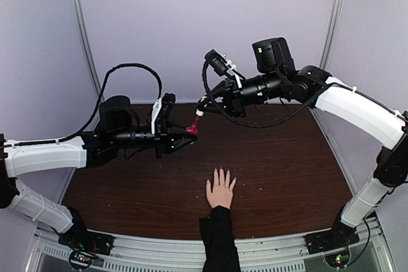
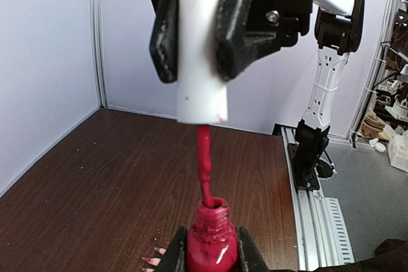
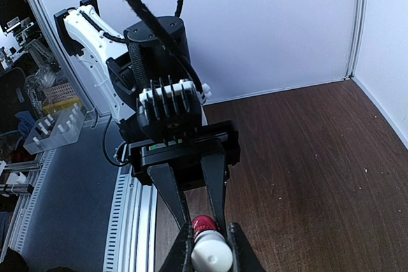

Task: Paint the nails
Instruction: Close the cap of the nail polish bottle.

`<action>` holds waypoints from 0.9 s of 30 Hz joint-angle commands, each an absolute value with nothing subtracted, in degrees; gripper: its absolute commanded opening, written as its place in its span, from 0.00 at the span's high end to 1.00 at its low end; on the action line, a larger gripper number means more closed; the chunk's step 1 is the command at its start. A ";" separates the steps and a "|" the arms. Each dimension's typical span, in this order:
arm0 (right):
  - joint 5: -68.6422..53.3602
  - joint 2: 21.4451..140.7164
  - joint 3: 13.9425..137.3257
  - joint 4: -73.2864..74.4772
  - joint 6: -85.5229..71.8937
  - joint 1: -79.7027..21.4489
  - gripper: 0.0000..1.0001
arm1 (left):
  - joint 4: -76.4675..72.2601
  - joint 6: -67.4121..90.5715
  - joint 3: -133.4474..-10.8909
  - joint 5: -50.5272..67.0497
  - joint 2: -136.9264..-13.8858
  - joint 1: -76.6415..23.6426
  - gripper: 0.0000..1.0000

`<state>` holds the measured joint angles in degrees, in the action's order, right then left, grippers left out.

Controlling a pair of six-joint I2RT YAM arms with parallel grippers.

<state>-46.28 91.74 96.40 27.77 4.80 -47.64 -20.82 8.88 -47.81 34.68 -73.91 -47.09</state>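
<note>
Up above a dark wooden table (image 1: 287, 157), two robot grippers meet. The left gripper (image 1: 187, 134) has its fingers clenched around a small red bottle (image 2: 210, 246), open at the top with its neck pointing upward. Directly over those fingers, the right gripper (image 1: 205, 105) pinches a white cap (image 2: 201, 55) tightly between its own fingers. A red-coated brush (image 2: 204, 170) hangs from the cap, its tip dipping into the bottle's neck. Below both sets of fingers and well apart from them, a pale human hand (image 1: 220, 190) in a black sleeve (image 1: 218, 240) lies flat on the table, fingers slightly spread. The nails (image 2: 151, 260) peek in just left of the left gripper's fingers in its wrist view; those visible look red.
</note>
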 commanded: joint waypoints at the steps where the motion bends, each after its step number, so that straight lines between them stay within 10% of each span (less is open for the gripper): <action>1: -46.45 92.52 97.64 28.41 5.54 -47.99 1.00 | -24.62 9.03 -48.11 34.36 -72.77 -47.37 1.00; 27: -45.01 96.44 98.48 29.41 5.69 -49.43 1.00 | -24.93 9.53 -48.32 30.61 -72.51 -47.37 1.00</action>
<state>-46.22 95.64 96.62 28.56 4.80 -48.88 -20.78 8.93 -47.79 31.90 -73.89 -47.09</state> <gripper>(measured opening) 0.148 0.204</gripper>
